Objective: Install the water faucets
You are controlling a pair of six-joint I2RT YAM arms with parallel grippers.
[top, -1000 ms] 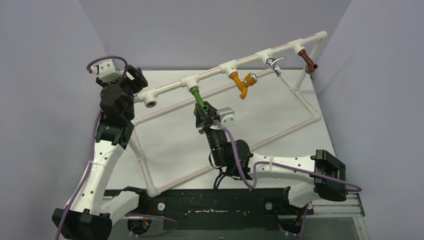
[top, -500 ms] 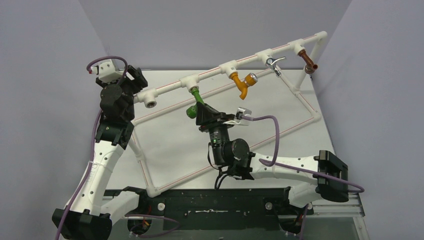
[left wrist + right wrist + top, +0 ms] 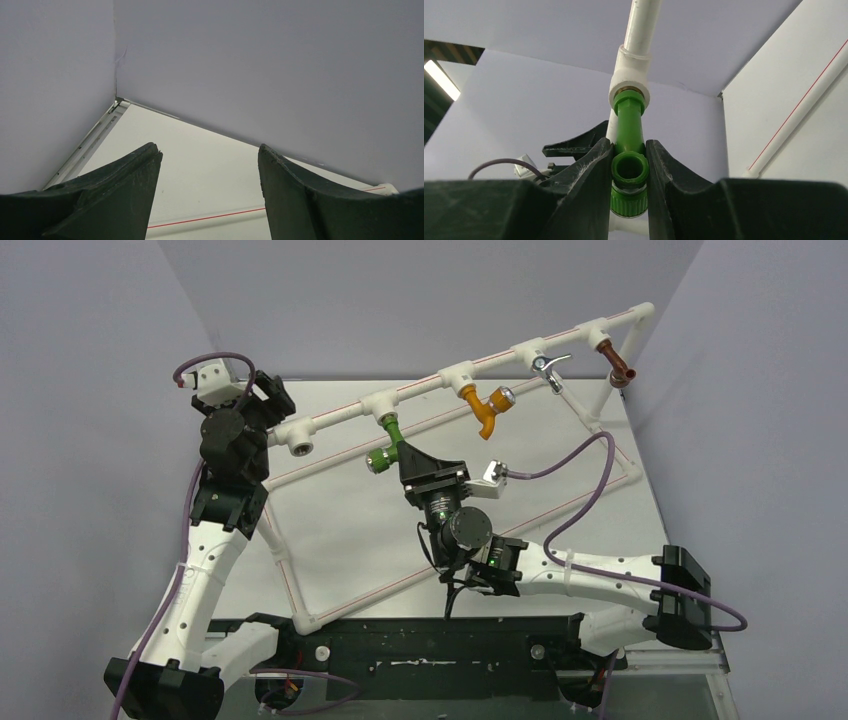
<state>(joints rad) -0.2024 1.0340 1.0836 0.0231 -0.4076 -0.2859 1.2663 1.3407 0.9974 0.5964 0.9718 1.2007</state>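
Plain grey walls point(image 3: 420, 300) boxed in our white table point(image 3: 350, 530). We saw the green faucet point(image 3: 390, 432), bright plastic with a round knob, hanging from a tee point(image 3: 383, 405) on the white pipe rail point(image 3: 330, 420). Our right gripper point(image 3: 629, 147) was clamped on it, and the left gripper point(image 3: 209, 150) stood apart, holding nothing.
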